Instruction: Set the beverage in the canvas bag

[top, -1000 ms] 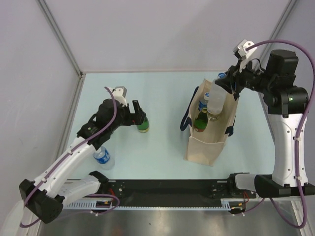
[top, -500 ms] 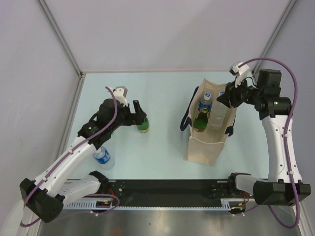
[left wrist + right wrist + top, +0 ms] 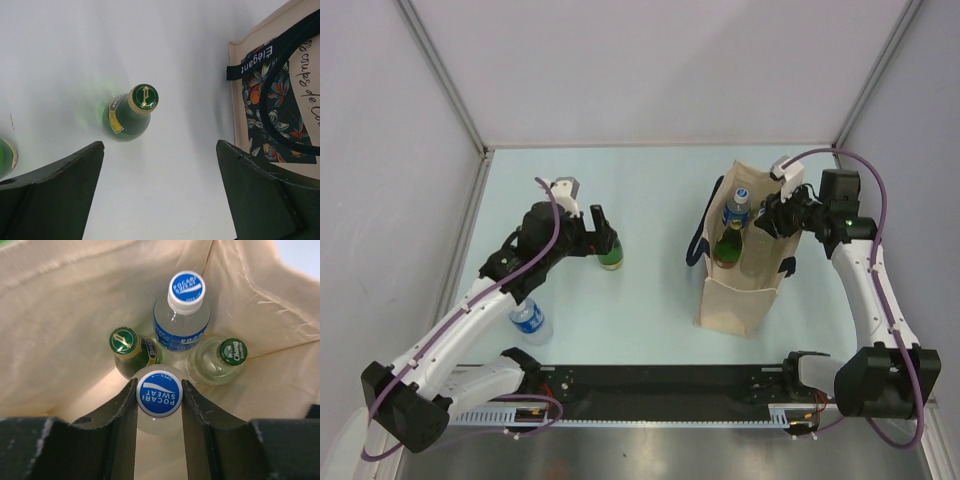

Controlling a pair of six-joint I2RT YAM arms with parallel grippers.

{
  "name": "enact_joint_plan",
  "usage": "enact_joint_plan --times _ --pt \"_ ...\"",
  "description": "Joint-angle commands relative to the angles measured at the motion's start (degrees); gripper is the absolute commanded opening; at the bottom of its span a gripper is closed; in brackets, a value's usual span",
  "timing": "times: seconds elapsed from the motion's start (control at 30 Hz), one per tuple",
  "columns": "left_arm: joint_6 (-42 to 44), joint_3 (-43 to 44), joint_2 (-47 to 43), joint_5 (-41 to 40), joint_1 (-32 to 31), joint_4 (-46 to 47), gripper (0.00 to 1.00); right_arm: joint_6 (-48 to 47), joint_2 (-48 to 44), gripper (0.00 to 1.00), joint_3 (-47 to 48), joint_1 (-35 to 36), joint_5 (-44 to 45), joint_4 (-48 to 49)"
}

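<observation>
The beige canvas bag stands upright at centre right with dark strap handles. My right gripper reaches down into its open mouth and is shut on the blue cap of a clear Pocari Sweat bottle. The bottle hangs inside the bag among three others. In the top view the right gripper sits at the bag's far right rim. My left gripper stands open over the table on the left. A green glass bottle stands just beyond its fingertips, untouched.
Inside the bag stand a green bottle with a green cap, a second Pocari bottle and a clear bottle with a green cap. A small water bottle stands near the left arm. Walls enclose the table.
My right arm has come down and forward, lowering the held bottle from above the bag's rim into the bag. The left arm has stayed still.
</observation>
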Motion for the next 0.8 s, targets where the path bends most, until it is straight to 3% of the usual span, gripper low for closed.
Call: enact_joint_plan --times 0.0,0.2,0.47,0.77 --pt "0.5 0.5 0.8 1.2 0.9 2.7 1.00 -2.1 -3.2 0.00 -3.7 -0.9 -3.4 16.5" --pt "-0.1 1.8 2.4 1.4 1.1 2.7 1.00 -2.6 -1.6 0.02 -7.3 -2.2 -4.9 18.2" --pt "-0.2 4.0 6.0 1.2 1.4 2.6 1.00 -6.8 -1.9 0.30 -9.2 -2.9 -6.1 13.7" --pt "0.4 6.6 9.5 1.1 1.8 2.7 1.00 -12.1 -1.6 0.38 -9.5 -2.8 -6.6 7.7"
